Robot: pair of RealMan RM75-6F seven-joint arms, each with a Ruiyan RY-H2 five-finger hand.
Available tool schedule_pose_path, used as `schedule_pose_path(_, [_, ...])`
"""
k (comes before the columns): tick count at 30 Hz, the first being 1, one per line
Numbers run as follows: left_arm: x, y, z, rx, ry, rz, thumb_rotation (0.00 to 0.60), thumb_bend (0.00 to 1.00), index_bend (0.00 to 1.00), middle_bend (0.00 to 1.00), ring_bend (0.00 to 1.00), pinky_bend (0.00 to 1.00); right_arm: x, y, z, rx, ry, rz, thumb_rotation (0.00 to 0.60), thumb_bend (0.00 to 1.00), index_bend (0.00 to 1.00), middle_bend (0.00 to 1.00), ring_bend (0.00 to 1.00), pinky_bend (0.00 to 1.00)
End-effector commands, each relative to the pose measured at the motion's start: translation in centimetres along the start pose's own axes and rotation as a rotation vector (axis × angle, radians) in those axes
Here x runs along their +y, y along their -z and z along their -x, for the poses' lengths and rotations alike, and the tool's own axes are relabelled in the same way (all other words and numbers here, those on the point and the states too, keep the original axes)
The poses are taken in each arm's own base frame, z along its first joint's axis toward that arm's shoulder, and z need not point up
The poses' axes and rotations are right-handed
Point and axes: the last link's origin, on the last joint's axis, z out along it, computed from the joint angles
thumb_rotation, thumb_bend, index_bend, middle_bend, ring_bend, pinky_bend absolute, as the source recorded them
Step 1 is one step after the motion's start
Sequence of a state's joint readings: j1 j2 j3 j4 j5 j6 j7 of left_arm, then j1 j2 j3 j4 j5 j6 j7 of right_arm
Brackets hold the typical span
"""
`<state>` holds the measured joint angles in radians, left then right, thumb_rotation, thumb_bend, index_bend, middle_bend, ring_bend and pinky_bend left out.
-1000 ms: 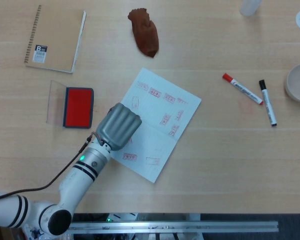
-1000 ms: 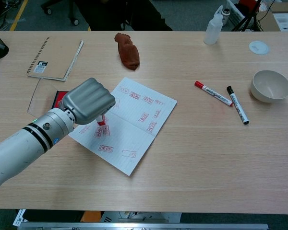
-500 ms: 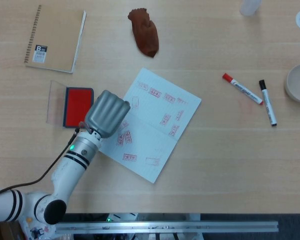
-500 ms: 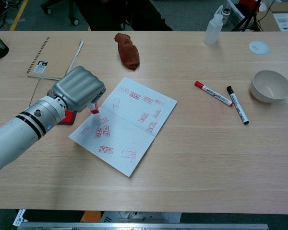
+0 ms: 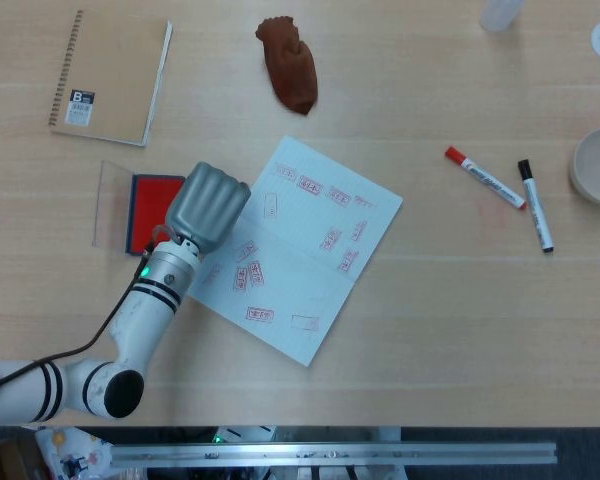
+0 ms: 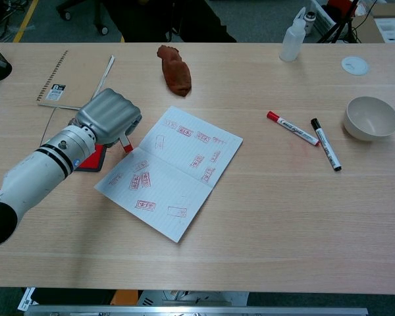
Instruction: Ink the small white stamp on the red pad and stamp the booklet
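Note:
My left hand [image 5: 208,203] [image 6: 109,117] hovers over the right edge of the red ink pad [image 5: 154,213] [image 6: 92,157], fingers curled around the small stamp [image 6: 126,145], whose red-tipped lower end pokes out below the hand in the chest view. The head view hides the stamp under the hand. The open booklet [image 5: 300,248] [image 6: 172,168] lies just right of the hand, its pages dotted with several red stamp marks. My right hand is in neither view.
A spiral notebook [image 5: 110,78] lies at the far left, the pad's clear lid [image 5: 112,202] beside the pad. A brown cloth [image 5: 290,63] sits behind the booklet. Two markers [image 5: 484,177] [image 5: 536,205], a bowl [image 6: 370,118] and a bottle [image 6: 293,36] are at the right.
My left hand has lifted the stamp off the booklet's left page and carried it left and back to the ink pad's right edge.

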<state>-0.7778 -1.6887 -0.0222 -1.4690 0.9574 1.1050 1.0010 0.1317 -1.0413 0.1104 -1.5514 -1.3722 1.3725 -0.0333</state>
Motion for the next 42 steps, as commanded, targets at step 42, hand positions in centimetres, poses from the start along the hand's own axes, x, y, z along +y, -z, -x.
schedule_pose_path(42, [-1.7,-3.1,2.7,-0.011,0.027,-0.096,0.6,0.28,0.51,1.0,1.0,1.0,0.1,0.3,-0.4,0.011,0.009,0.017,0.6,0.2,0.2,0.32,0.25,0.37])
